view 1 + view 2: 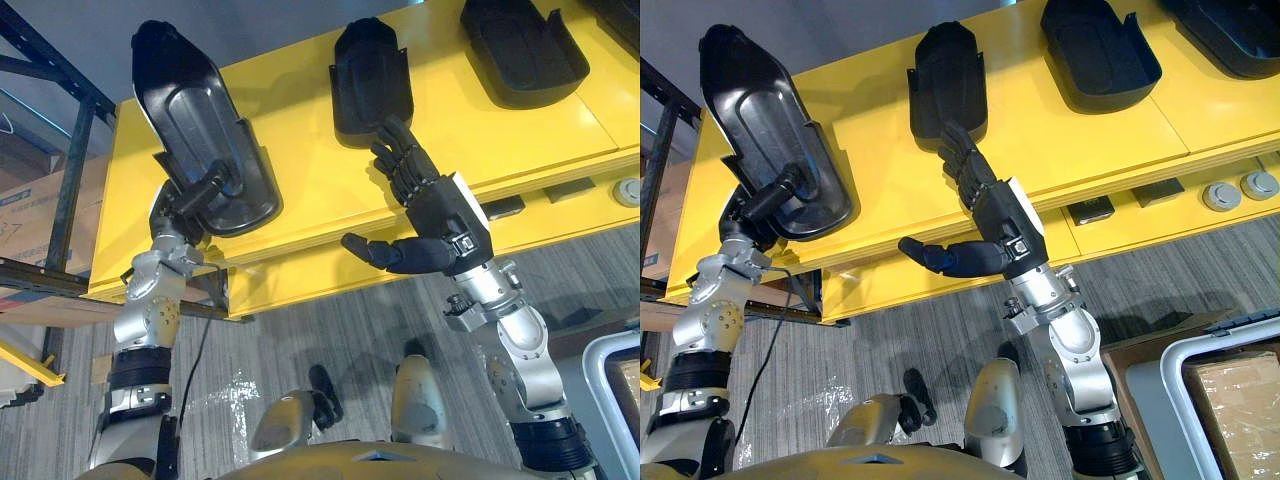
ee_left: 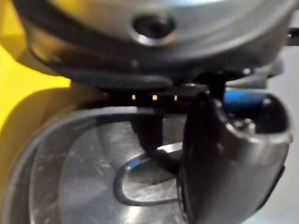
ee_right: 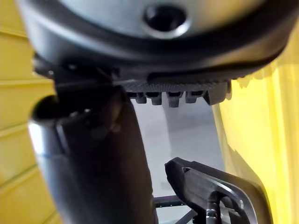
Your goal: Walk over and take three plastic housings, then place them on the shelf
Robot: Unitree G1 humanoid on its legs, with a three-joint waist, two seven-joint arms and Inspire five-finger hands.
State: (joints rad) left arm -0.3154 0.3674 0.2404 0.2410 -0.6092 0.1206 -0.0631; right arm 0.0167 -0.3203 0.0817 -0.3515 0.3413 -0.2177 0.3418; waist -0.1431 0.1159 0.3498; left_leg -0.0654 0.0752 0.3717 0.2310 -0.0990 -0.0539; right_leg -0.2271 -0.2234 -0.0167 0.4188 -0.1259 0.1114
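**Left eye view.** A yellow shelf (image 1: 300, 120) with a lower front ledge stands over grey carpet floor (image 1: 330, 330). A dark metal rack (image 1: 72, 160) and a cardboard box (image 1: 25, 205) stand at its left end. The left hand (image 1: 195, 195) has its fingers curled round the near end of the held housing (image 1: 195, 100), which is tilted over the shelf's left part; whether it touches the shelf cannot be told. The second housing (image 1: 370, 75) and the third housing (image 1: 520, 45) lie on the shelf, apart from each other. The right hand (image 1: 440, 215) has straight fingers and an outspread thumb. Its fingertips are at the second housing's near end, and whether they touch it cannot be told.

**Right eye view.** A fourth housing (image 1: 1230, 30) lies at the shelf's far right. On the ledge sit two round discs (image 1: 1221, 195) and two flat dark pieces (image 1: 1092, 209). A grey bin (image 1: 1170, 375) at lower right holds a brown carton (image 1: 1240, 400).

**Left wrist view.** The held housing's hollow inner face lies just past the hand, and a curled finger (image 2: 224, 163) hooks over its rim.

**Right wrist view.** The thumb (image 3: 93, 163) stands free and the fingertips (image 3: 177, 97) lie in a straight row holding nothing. A housing rim (image 3: 210, 179) shows beyond them, beside the yellow surface.
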